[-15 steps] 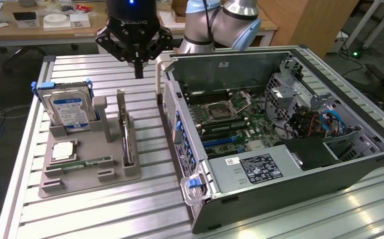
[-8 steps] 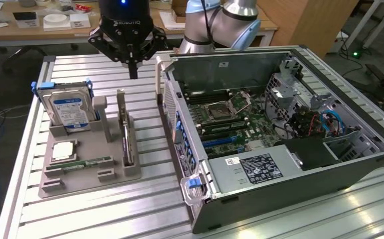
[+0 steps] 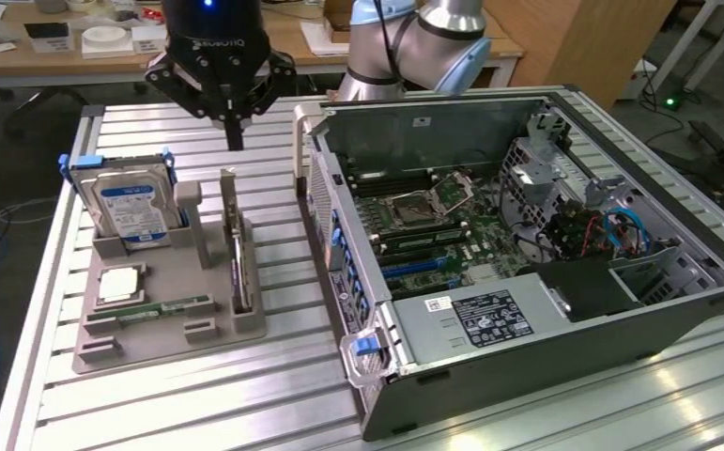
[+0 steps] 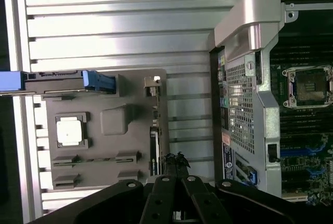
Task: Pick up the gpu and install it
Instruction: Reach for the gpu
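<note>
Hovering clenched and empty in the exterior view: end effector [image 3: 233, 141] with fingers pressed to a point, nothing between them. Spotting the gpu [image 3: 237, 254] standing on edge in a slot of the grey holder [image 3: 148, 329] on the counter [image 3: 211, 413]. Placing it between the blue-labelled hard drive [image 3: 130, 211] on the exterior view's left and the open computer case [image 3: 525, 282] on the exterior view's right. Putting the end effector above the far end of the card, apart from it, no contact. Marking the pick as not yet done, with no card seated in the case.

Switching to the wrist view: gpu [image 4: 154, 148] seen edge-on as a thin dark strip in the holder, grey bracket end away from the fingers. Noting the end effector [image 4: 176, 162] shut, near the card's upper edge but looking offset from its line toward the case. Logging the hard drive [image 4: 67, 81] well apart, at the far side of the holder.

Judging the handling: light, stiff and thin, probably fragile, with bare board faces and a connector edge best left untouched. Favouring a pinch across the thickness at the exposed top edge, near mid-length — straight lift, no twisting in the slot. Needing open fingers first; clenched as they are, no hold possible.
</note>
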`<state>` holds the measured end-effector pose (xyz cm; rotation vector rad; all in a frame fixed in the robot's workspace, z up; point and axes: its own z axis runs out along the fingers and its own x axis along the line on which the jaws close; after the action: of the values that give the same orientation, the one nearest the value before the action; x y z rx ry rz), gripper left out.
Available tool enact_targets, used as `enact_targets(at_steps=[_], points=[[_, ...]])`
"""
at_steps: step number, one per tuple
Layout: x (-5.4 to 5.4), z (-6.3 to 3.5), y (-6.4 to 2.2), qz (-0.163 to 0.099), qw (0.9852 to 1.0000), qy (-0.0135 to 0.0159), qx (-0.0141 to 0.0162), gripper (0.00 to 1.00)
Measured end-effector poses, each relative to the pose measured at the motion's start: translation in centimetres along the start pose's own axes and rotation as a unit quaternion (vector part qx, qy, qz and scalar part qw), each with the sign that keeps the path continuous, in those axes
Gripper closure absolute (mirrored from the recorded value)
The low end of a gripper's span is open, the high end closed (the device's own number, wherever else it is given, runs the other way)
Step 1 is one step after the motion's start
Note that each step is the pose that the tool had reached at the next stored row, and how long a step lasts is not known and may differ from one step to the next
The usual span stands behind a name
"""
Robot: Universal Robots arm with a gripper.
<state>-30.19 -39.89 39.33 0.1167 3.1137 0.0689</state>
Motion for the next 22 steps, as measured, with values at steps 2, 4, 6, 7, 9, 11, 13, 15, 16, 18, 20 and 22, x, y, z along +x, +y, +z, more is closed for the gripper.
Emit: enact_targets(at_steps=[2, 4, 6, 7, 9, 11, 13, 15, 16, 18, 20, 22], points=[[0.4, -0.01, -0.03, 0.0, 1.0, 0.0, 0.0, 0.89], [0.8, -0.02, -0.06, 0.0, 1.0, 0.0, 0.0, 0.89], [1.2, -0.03, -0.09, 0.0, 1.0, 0.0, 0.0, 0.89], [1.3, -0.04, -0.11, 0.0, 1.0, 0.0, 0.0, 0.89], [1.7, -0.05, -0.14, 0.0, 1.0, 0.0, 0.0, 0.89], [2.1, -0.06, -0.16, 0.0, 1.0, 0.0, 0.0, 0.89], [2.5, -0.07, -0.19, 0.0, 1.0, 0.0, 0.0, 0.89], [2.9, -0.08, -0.23, 0.0, 1.0, 0.0, 0.0, 0.89], [3.1, -0.08, -0.25, 0.0, 1.0, 0.0, 0.0, 0.89], [3.3, -0.09, -0.26, 0.0, 1.0, 0.0, 0.0, 0.89], [3.3, -0.09, -0.27, 0.0, 1.0, 0.0, 0.0, 0.89], [3.3, -0.09, -0.27, 0.0, 1.0, 0.0, 0.0, 0.89]])
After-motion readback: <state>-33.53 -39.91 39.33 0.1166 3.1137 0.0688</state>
